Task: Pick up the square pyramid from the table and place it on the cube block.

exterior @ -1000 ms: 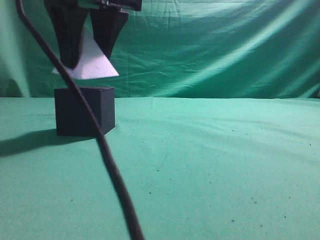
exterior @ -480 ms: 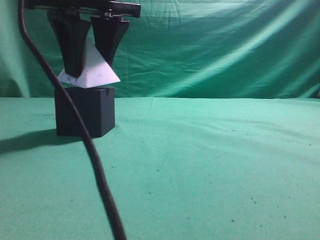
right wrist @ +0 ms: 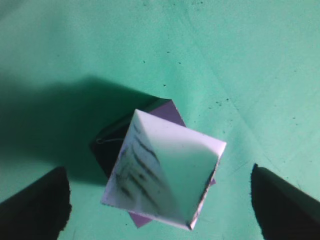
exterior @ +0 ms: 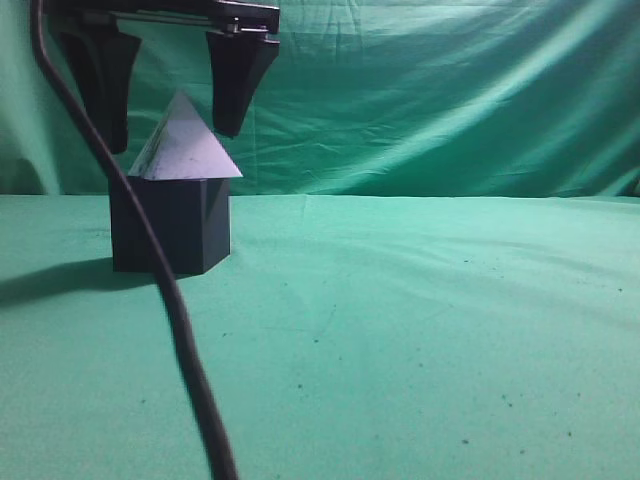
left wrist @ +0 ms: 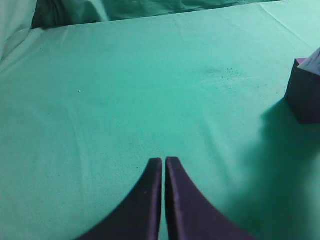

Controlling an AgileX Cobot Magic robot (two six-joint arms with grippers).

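The pale square pyramid (exterior: 185,150) rests upright on the dark cube block (exterior: 170,225) at the left of the green table (exterior: 420,320). My right gripper (exterior: 172,140) hangs open over it, one finger on each side, touching nothing. From above in the right wrist view, the pyramid (right wrist: 165,170) with dark scuff streaks sits turned a little on the cube (right wrist: 107,145), between the open gripper's (right wrist: 157,169) fingers. My left gripper (left wrist: 163,160) is shut and empty over bare cloth. The cube (left wrist: 305,97) and a sliver of the pyramid (left wrist: 315,60) lie at its far right.
A black cable (exterior: 170,300) hangs across the front left of the exterior view. Green cloth covers the table and forms the backdrop (exterior: 450,90). The cube casts a shadow to the left.
The right gripper lowered the pyramid onto the cube, then opened and let go. The pyramid now stands free on the cube.
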